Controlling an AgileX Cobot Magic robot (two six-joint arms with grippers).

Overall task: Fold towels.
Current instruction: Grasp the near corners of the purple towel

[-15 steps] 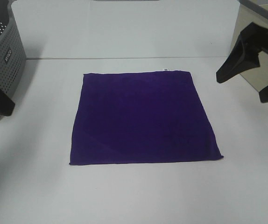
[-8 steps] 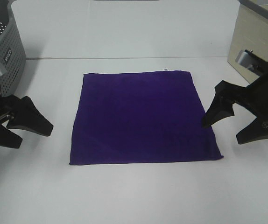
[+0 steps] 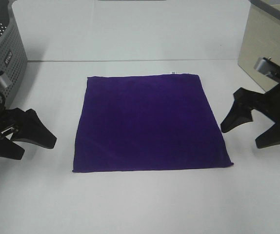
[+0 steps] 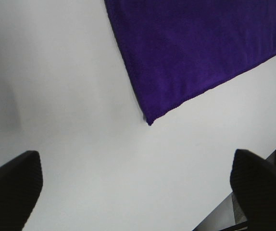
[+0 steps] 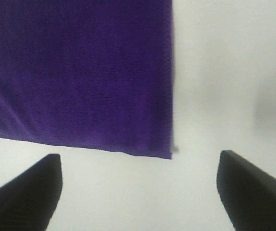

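The deep purple towel [image 3: 150,122] lies spread flat in the middle of the white table, with its small white tag [image 3: 173,73] on the far edge. My left gripper [image 3: 38,149] is open and empty, low over the table, left of the towel's near left corner. The left wrist view shows that corner of the towel [image 4: 200,43] ahead of the open left gripper [image 4: 138,192]. My right gripper [image 3: 240,137] is open and empty, just right of the towel's right edge. The right wrist view shows the towel's [image 5: 80,72] near right corner ahead of the open right gripper [image 5: 138,192].
A grey perforated basket [image 3: 6,53] stands at the back left behind my left arm. A beige box [image 3: 269,44] stands at the back right. The white table [image 3: 140,204] extends in front of the towel.
Both arms have come down from high at the sides to low beside the towel. In the last half second the right gripper shifted slightly right, away from the towel's edge.
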